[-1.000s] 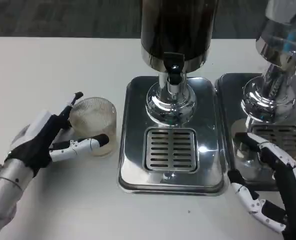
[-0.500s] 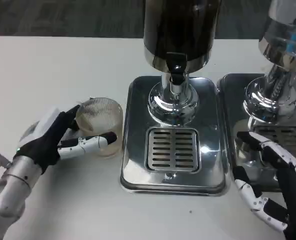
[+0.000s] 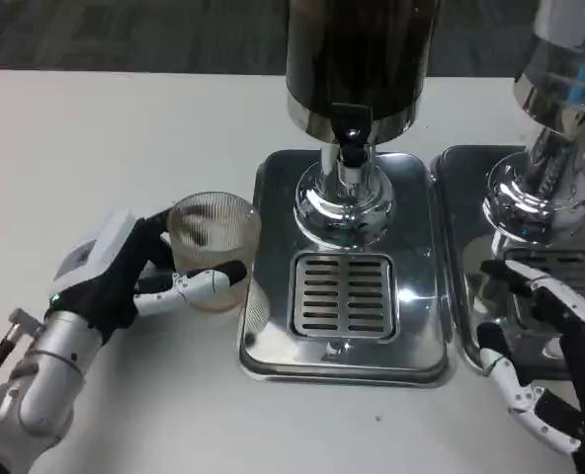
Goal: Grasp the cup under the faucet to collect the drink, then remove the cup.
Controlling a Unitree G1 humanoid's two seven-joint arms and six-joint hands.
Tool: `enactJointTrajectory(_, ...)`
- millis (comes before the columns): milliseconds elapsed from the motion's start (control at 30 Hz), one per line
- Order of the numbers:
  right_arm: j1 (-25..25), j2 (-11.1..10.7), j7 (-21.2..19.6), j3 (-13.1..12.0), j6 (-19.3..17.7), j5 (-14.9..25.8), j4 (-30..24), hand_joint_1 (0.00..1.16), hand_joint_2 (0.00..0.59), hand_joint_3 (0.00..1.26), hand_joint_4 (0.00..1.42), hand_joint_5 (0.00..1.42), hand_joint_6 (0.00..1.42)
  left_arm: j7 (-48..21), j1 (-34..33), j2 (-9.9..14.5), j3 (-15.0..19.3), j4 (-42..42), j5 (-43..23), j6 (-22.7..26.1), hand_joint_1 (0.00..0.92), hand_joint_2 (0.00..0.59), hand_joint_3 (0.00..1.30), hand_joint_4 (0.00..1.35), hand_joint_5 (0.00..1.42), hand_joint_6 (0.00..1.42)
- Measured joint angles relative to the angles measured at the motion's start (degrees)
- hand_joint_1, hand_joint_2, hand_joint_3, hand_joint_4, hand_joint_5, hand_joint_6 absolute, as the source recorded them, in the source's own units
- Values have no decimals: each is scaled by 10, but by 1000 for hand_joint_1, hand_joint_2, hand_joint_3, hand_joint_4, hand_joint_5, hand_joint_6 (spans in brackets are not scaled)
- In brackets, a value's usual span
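Two hands show in the head view. Left hand [image 3: 125, 281] grips the ribbed glass cup [image 3: 211, 247], which stands on the white table [image 3: 95, 138] just left of the dispenser tray [image 3: 344, 296]. Right hand [image 3: 544, 370] hovers near right, fingers spread, holding nothing.

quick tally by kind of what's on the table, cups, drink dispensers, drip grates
cups: 1, the ribbed clear cup held by the left hand
drink dispensers: 2, the dark dispenser and the right dispenser
drip grates: 2, the centre grate and the right grate
total: 5
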Motion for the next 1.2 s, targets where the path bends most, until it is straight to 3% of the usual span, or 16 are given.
enactJointTrajectory(267, -1, 0, 0, 1, 0, 2, 0, 437, 466, 303, 271, 299, 407, 71, 6, -10, -13, -3, 34, 1, 353, 106, 505, 675, 941, 1144)
enactJointTrajectory(800, -6, 0, 2, 1, -7, 11, 11, 389, 453, 294, 271, 288, 400, 147, 54, -15, 6, -11, 36, -16, 329, 122, 549, 744, 1009, 1223)
enactJointTrajectory(1200, -6, 0, 10, 1, -12, 18, 12, 364, 438, 294, 258, 288, 387, 177, 109, -21, 51, -65, 25, -66, 328, 123, 566, 768, 1020, 1245)
